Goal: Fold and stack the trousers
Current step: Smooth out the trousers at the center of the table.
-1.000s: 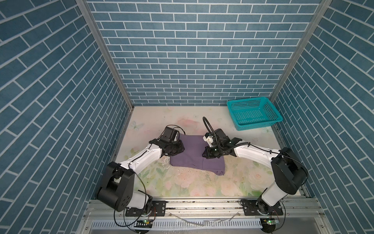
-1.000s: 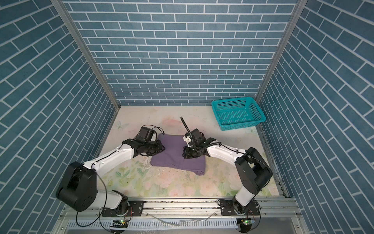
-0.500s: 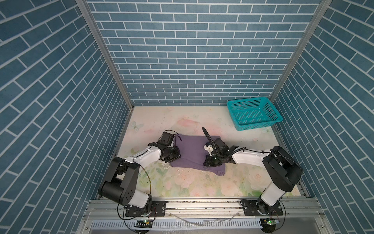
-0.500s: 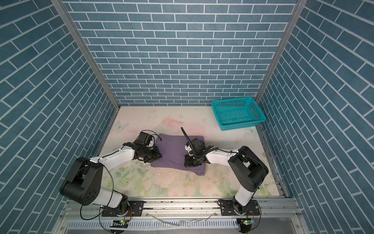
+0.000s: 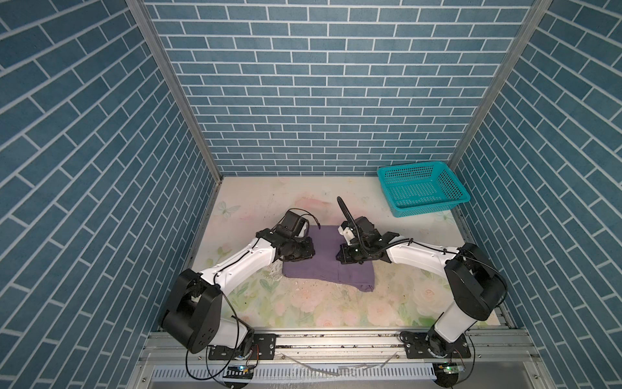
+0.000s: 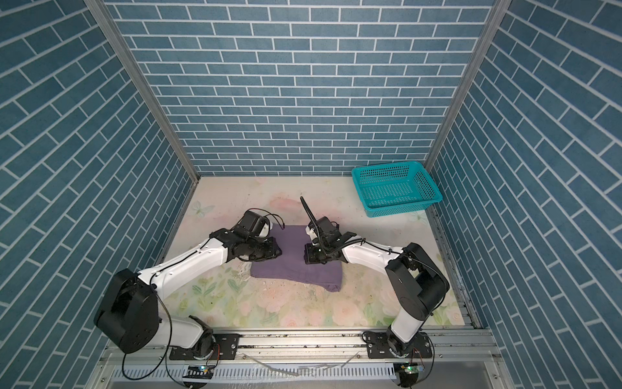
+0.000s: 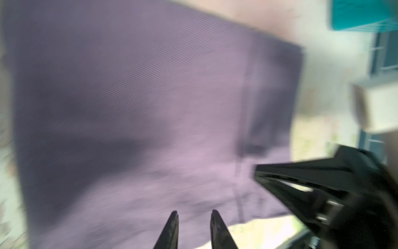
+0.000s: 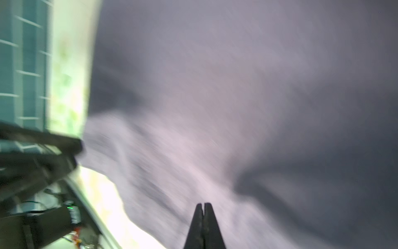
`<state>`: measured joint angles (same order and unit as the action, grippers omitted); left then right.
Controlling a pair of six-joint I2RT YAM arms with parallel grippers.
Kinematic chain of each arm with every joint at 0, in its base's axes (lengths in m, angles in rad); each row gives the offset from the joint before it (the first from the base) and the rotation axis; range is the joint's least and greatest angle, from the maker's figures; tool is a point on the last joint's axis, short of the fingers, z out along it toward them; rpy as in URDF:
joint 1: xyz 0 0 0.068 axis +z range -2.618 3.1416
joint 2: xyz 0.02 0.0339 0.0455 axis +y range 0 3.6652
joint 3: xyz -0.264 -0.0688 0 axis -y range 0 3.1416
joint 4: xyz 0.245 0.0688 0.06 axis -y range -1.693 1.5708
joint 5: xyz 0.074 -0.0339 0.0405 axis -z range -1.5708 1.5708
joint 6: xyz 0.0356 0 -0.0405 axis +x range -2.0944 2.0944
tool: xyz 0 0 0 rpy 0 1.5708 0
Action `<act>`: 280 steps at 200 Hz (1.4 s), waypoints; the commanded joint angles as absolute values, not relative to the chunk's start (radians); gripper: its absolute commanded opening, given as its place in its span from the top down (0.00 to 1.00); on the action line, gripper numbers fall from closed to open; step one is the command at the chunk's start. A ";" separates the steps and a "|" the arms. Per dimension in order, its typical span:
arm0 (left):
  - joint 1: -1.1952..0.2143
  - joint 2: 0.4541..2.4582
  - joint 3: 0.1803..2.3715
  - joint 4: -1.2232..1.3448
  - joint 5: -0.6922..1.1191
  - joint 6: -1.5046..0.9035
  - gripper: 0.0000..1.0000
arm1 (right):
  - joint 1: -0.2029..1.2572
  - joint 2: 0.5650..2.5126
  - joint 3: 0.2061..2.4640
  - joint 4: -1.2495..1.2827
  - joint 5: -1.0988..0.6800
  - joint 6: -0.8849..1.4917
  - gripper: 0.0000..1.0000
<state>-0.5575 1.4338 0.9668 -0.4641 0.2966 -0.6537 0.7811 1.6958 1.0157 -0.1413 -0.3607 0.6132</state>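
Muted-purple cloth trousers (image 5: 323, 269) lay folded at centre of floral surface (image 5: 303, 313) | left fingers (image 7: 172, 228) stood slightly spread above them | right fingers (image 8: 199, 224) were pressed together

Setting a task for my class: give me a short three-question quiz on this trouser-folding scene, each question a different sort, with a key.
1. True or false: the teal basket has nothing in it.
2. The left gripper and right gripper are over the purple trousers. Which has closed jaws? A left, B right, C both.
3. In which corner of the table does the basket stand?
Key: 1 true; 2 B; 3 far right.
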 commanded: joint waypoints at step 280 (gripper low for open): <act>-0.239 1.306 0.788 -0.565 0.171 -0.594 0.29 | 0.588 1.303 0.736 -0.357 0.043 0.565 0.59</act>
